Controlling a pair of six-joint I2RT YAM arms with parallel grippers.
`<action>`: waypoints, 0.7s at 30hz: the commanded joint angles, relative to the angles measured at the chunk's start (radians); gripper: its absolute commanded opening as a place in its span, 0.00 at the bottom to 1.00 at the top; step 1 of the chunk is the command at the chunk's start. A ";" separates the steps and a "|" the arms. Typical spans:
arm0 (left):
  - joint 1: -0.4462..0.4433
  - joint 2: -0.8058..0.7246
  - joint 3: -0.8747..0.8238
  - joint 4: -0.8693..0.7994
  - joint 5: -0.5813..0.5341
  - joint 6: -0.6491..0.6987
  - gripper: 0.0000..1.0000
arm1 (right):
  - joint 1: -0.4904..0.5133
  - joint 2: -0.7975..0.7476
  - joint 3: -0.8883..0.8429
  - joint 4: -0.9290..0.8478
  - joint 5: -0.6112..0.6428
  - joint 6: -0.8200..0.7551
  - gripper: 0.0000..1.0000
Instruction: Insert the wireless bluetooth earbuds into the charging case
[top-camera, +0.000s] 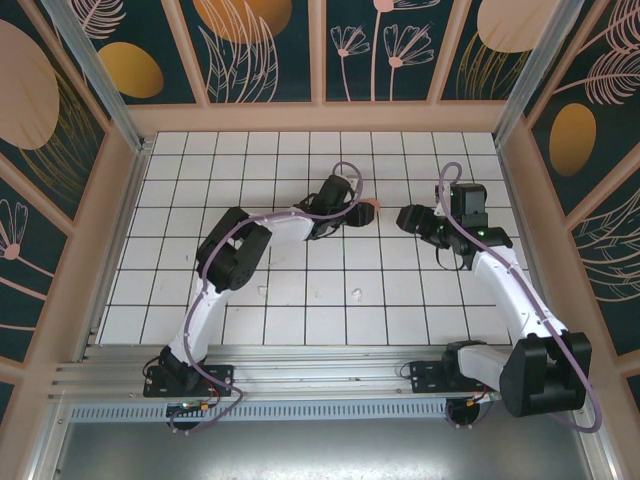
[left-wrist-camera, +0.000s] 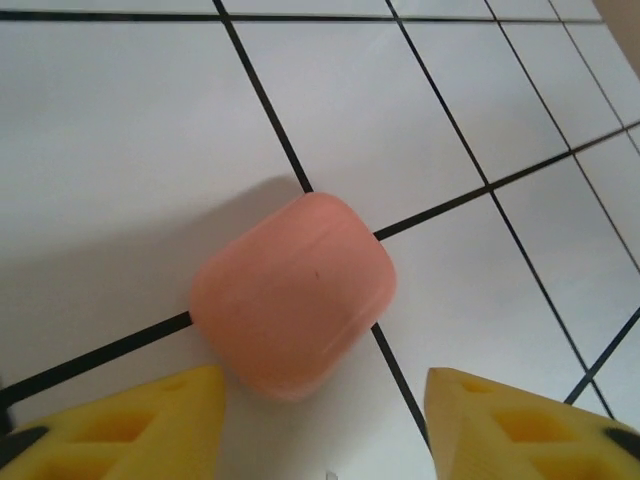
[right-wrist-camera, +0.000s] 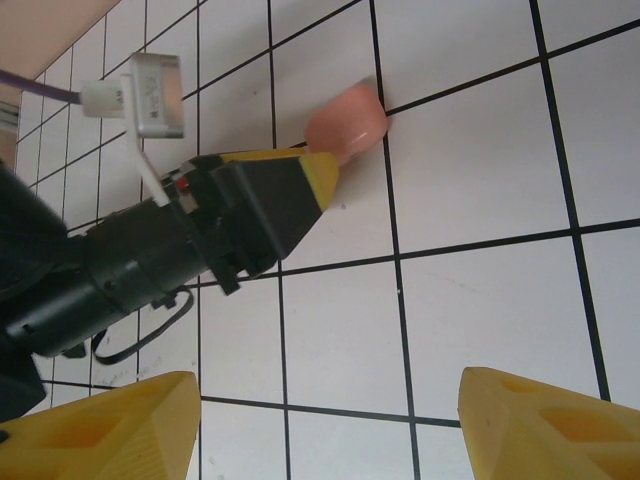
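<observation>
White tiles with black lines all over the table (top-camera: 300, 320), and flowery walls (top-camera: 260, 45) around it. Near the middle, toward the back, a small pink case (top-camera: 368, 209), closed up and lying right on a crossing of black lines. Just beside it on the left, the left pincer (top-camera: 352, 208), with yellow fingertips (left-wrist-camera: 190, 420) spread apart and pinching nothing. From the left wrist, the case just in front of the two yellow tips and very close to one of them; hard to tell if touching. A little to the right of the case, the right pincer (top-camera: 408, 217), pointing toward it but apart from it, spread wide too, with bare tile between its tips. Nearer the front edge, well apart from the case, a tiny white earbud (top-camera: 262, 290) on a tile, and a second white earbud (top-camera: 355, 294) off to its right. Both too small to see well.
</observation>
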 joint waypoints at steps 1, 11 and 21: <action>-0.003 -0.114 -0.040 -0.014 -0.070 0.070 0.59 | 0.012 -0.006 0.029 -0.022 0.017 0.029 0.69; 0.042 -0.414 -0.317 -0.026 -0.251 0.164 0.76 | 0.238 0.162 0.178 -0.114 0.247 0.067 0.70; 0.244 -0.829 -0.859 0.050 -0.277 0.074 0.85 | 0.510 0.692 0.646 -0.238 0.382 0.094 0.82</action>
